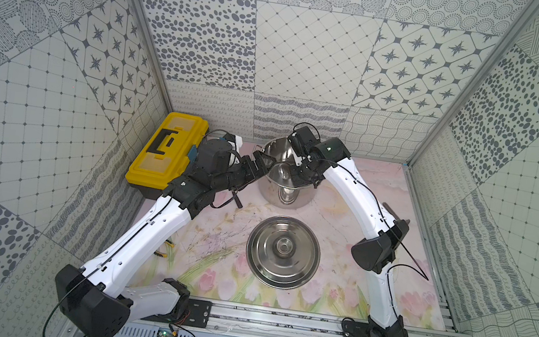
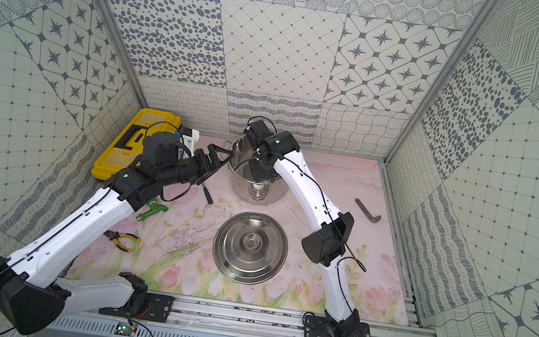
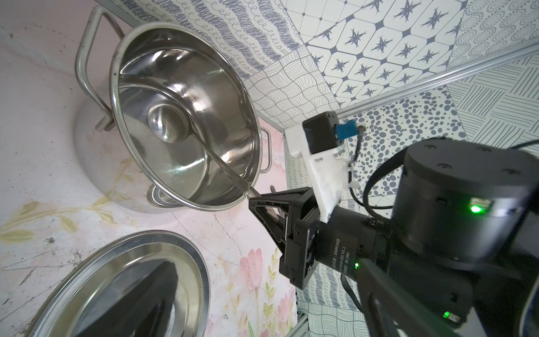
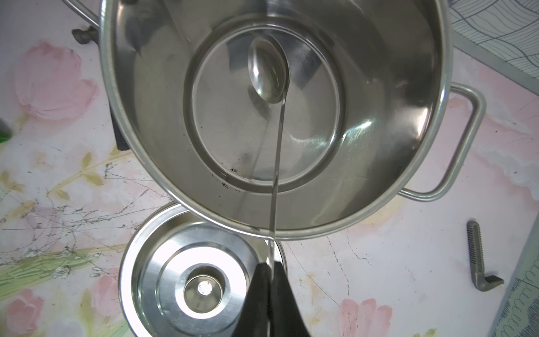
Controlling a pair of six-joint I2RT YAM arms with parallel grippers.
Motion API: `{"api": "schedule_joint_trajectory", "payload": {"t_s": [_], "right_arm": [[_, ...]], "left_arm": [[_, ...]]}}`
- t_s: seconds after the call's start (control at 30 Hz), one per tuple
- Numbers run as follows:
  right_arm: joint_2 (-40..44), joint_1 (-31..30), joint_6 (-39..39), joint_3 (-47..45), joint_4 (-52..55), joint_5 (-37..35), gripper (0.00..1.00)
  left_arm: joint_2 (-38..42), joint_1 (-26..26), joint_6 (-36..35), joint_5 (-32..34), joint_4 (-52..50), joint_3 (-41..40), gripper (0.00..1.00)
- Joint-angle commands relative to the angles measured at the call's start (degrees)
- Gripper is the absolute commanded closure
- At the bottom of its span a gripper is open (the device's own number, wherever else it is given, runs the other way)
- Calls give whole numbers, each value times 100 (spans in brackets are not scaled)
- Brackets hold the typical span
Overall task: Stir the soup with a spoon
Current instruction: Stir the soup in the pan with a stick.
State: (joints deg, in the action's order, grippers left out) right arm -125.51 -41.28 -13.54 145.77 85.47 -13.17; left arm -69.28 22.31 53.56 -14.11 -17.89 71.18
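I count one steel pot (image 1: 266, 192), one lid (image 1: 283, 252), one ladle (image 4: 269, 70), one yellow toolbox (image 1: 166, 151), one pair of pliers (image 2: 122, 240), one hammer (image 2: 207, 193), one green tool (image 2: 152, 212), one grey bent bar (image 2: 367, 211).

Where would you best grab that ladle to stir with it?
Grip the ladle by the upper end of its thin handle, coming from above, outside the pot rim, as the right jaws do. Its bowl sits deep inside; only the flat handle reaches past the rim.
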Motion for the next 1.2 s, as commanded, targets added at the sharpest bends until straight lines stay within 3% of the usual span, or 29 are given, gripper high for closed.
{"api": "schedule_joint_trajectory", "payload": {"t_s": [0.0, 0.17, 0.53, 0.97, 1.17], "right_arm": [[-323, 7, -84, 609, -33, -84, 100], [-629, 106, -16, 1133, 82, -320, 100], [-496, 435, 241, 835, 73, -634, 100], [850, 319, 106, -1612, -741, -329, 100], [922, 36, -212, -1910, -1057, 35, 100]], "left_arm": [[58, 37, -19, 108, 216, 80, 0], [99, 72, -28, 126, 148, 63, 1], [-22, 79, 24, 88, 250, 133, 0], [-182, 113, 41, 44, 367, 194, 0], [-200, 162, 68, 55, 400, 176, 1]]}}
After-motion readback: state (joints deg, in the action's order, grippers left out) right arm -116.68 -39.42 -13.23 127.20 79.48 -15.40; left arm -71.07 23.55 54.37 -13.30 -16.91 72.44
